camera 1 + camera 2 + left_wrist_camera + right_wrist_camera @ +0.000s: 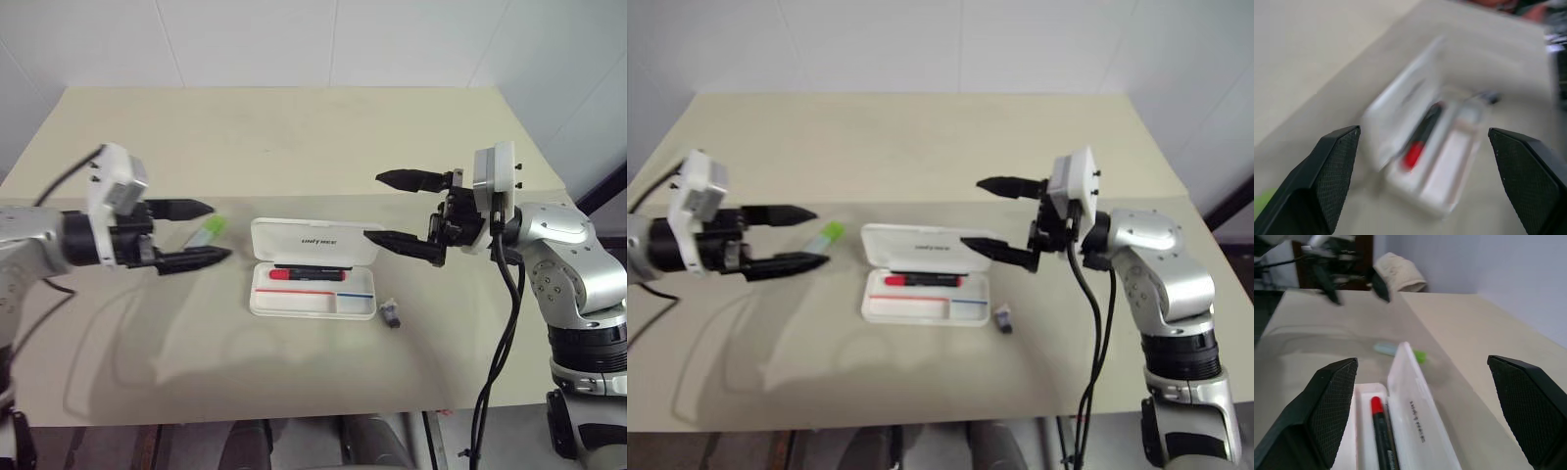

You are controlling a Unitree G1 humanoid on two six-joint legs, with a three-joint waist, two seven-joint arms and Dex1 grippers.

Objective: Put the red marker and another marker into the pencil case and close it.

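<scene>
The white pencil case (pixel 313 241) lies open in the middle of the table, lid tipped back. The red marker (pixel 309 275) rests in its tray, red cap to the left. The other marker (pixel 215 226), pale with a green cap, lies on the table just left of the case. My left gripper (pixel 219 231) hovers open above that marker, fingers pointing right and empty. My right gripper (pixel 374 207) hangs open and empty above the case's right end, fingers pointing left. The right wrist view looks along the case (pixel 1415 421) to the green-capped marker (pixel 1400 350).
A small stubby dark grey object (pixel 391 312) lies by the case's front right corner. The beige table (pixel 294 137) is bare toward the back wall. Its front edge runs well below the case.
</scene>
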